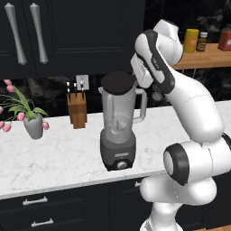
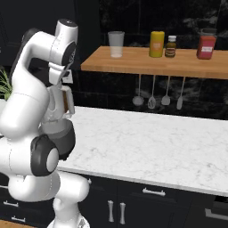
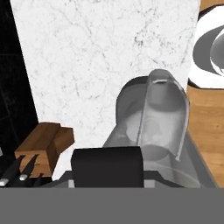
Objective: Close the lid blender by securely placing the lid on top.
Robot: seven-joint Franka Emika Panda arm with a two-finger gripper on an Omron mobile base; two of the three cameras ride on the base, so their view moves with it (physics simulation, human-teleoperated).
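The blender [image 1: 118,135] stands on the white marble counter [image 1: 54,158], a translucent grey jar with a side handle on a dark base with a front knob. The black round lid [image 1: 118,83] rests at the jar's mouth, slightly tilted. My gripper [image 1: 135,82] comes in from the right at the lid's rim, its fingers hidden behind hand and lid. In the hand view the lid [image 3: 107,166] is a black block at the bottom centre, right where the fingers are, with the jar [image 3: 162,118] above it. In the right base view the arm hides most of the blender [image 2: 66,133].
A wooden knife block [image 1: 77,108] stands left of the blender against the back wall, and a potted pink-flowered plant [image 1: 31,119] further left. A wooden shelf [image 2: 156,62] on the right carries a glass tumbler [image 2: 116,43] and jars; utensils [image 2: 151,95] hang beneath it.
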